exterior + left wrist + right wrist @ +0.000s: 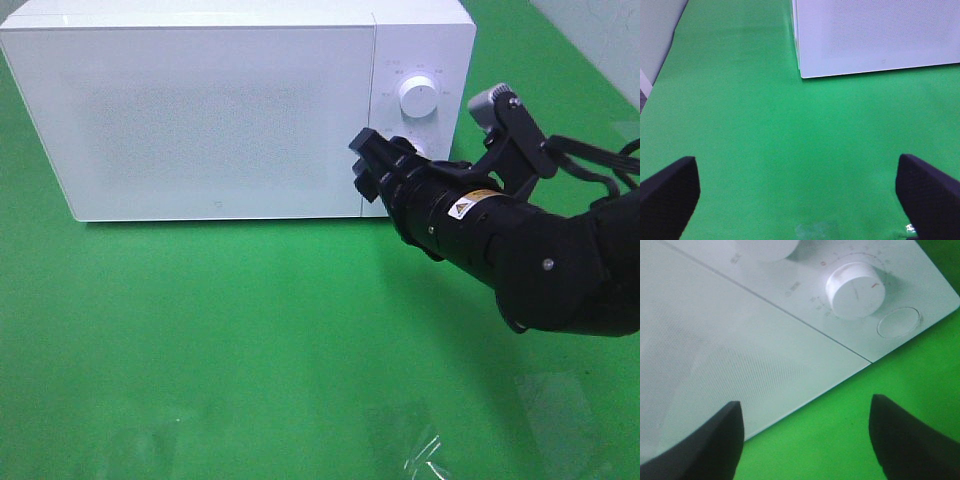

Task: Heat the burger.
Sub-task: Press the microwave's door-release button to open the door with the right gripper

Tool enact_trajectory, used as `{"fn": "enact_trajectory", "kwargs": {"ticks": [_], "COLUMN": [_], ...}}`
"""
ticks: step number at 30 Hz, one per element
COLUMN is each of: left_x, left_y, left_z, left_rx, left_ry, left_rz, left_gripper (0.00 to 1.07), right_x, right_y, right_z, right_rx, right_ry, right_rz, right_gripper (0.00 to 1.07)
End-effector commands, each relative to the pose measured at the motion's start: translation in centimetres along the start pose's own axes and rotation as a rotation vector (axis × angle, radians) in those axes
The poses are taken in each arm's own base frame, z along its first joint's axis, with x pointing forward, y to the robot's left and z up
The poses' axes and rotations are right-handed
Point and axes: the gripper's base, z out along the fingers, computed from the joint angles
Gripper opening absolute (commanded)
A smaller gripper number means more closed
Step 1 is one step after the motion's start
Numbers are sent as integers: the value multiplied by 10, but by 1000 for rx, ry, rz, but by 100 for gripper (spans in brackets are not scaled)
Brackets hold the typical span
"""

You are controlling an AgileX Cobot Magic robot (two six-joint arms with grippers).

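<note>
Right end effector spread, empty, before shut white box-shaped microwave. Probably timer step: calls for gripping round white knob.

From my station this reads as a robotics lab bench staged like a kitchen: a white microwave sits on a tabletop covered in plain green cloth, clear tape patches stuck to it, a black robot arm alongside.
</note>
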Motion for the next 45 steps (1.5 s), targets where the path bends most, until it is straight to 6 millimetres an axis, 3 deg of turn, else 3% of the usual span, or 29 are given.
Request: {"fn": "enact_trajectory", "kwargs": {"ticks": [1,8,16,21,29,39,45], "left_x": [1,1,1,1,1,1,1], "left_y": [0,0,0,0,0,0,0], "left_z": [-2,-2,-2,-2,-2,-2,-2], "left_rx": [-7,-7,-7,-7,-7,-7,-7], "left_ry": [-28,-28,-28,-28,-28,-28,-28], "left_rz": [-1,-1,-1,-1,-1,-1,-1], "left_gripper": [100,100,100,100,100,100,100], "right_x": [-3,-6,-8,-8,-35,-59,-79], "right_y": [5,15,22,24,9,17,33], "right_z": [-7,-24,-41,-45,-48,-58,-89], "right_rx": [-1,-26,-87,-99,-30,39,43], "right_ry": [56,189,301,329,472,626,619], "right_rz": [-175,-563,-812,-827,-818,-864,-866], "right_gripper": [67,67,67,67,67,67,67]}}
